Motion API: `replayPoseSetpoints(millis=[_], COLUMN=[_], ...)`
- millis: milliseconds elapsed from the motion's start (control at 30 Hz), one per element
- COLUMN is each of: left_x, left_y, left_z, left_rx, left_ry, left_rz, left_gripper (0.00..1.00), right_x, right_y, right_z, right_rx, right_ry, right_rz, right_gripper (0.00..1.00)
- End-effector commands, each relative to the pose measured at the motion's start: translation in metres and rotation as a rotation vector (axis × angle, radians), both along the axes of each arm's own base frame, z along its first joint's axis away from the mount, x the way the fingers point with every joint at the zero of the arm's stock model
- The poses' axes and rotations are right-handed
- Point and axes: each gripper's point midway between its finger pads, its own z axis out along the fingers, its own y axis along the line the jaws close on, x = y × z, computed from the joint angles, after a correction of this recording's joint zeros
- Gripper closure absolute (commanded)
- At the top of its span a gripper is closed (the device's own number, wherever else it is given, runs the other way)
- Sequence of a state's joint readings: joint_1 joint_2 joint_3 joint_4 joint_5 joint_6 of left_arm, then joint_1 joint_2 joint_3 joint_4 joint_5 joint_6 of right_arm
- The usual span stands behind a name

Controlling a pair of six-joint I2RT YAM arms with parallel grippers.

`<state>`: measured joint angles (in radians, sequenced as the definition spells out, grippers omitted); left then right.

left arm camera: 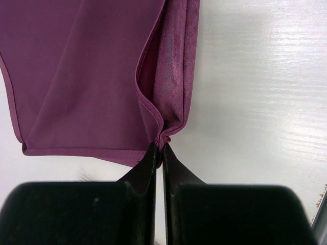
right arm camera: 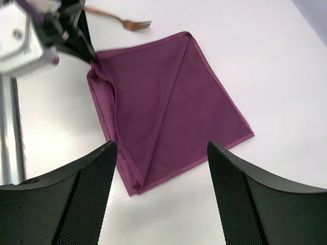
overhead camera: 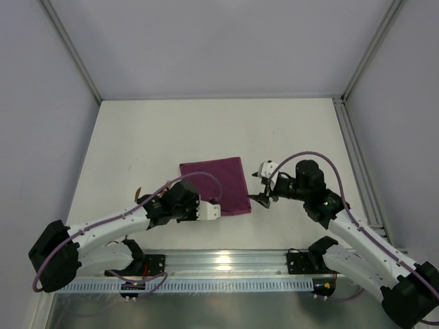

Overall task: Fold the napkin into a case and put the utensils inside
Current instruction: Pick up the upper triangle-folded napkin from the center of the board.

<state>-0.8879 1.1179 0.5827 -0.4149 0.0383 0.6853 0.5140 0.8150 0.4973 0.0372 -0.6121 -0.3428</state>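
I have the napkin (overhead camera: pixel 216 185) lying near the middle of the worktop (overhead camera: pixel 171 130), folded over on itself into a rough square of plum-purple cloth, with my two hands on either side of it. My left hand (overhead camera: pixel 218 208) sits at the near edge of the napkin, its fingers pressed together on a corner of the cloth. In the left wrist view the left hand (left arm camera: pixel 159 148) pinches a small bunched point where the hemmed layers meet, and from there the napkin (left arm camera: pixel 82 76) spreads away flat, the upper layer gaping slightly open along its right side over a strip of the layer beneath. My right hand (overhead camera: pixel 263 185) is just beside the napkin's right edge, apart from the cloth. In its own wrist view the right hand (right arm camera: pixel 161 148) is spread wide with nothing between the fingers (right arm camera: pixel 92 194), and the napkin (right arm camera: pixel 168 102) shows a long diagonal crease and a doubled, rolled edge on the side toward my left hand (right arm camera: pixel 87 51). Beyond the napkin, behind that left hand, a copper fork (right arm camera: pixel 127 21) lies on the bare worktop (right arm camera: pixel 265 61), tines pointing right and well apart from the cloth.
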Motion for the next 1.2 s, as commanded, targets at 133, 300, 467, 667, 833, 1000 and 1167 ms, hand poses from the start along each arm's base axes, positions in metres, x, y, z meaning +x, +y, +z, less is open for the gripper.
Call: replayPoseSetpoints(millis=[133, 300, 467, 667, 833, 1000, 1167], left_x=[-0.010, -0.012, -0.013, -0.012, -0.012, -0.011, -0.011], left_y=[-0.004, 0.002, 0.004, 0.003, 0.005, 0.007, 0.008], left_z=[0.002, -0.002, -0.002, 0.000, 0.001, 0.002, 0.003], left_rx=[-0.063, -0.040, -0.025, -0.024, -0.024, -0.015, -0.012], left_ry=[0.044, 0.059, 0.064, 0.063, 0.058, 0.054, 0.050], left_rz=[-0.006, 0.004, 0.009, 0.011, 0.015, 0.016, 0.022], left_gripper=[1.00, 1.00, 1.00, 1.00, 1.00, 1.00, 1.00], right_x=[-0.014, -0.017, -0.019, -0.012, -0.017, -0.016, -0.021], right_y=[-0.031, -0.008, -0.006, -0.004, -0.007, -0.014, -0.023], right_z=[-0.079, -0.121, -0.154, -0.159, -0.169, -0.182, -0.191], right_rx=[-0.624, -0.708, -0.831, -0.864, -0.895, -0.981, -1.024], right_ry=[-0.240, -0.356, -0.350, -0.364, -0.335, -0.292, -0.265], right_rz=[0.383, 0.443, 0.530, 0.512, 0.560, 0.578, 0.605], right_gripper=[0.28, 0.28, 0.28, 0.30, 0.34, 0.39, 0.43])
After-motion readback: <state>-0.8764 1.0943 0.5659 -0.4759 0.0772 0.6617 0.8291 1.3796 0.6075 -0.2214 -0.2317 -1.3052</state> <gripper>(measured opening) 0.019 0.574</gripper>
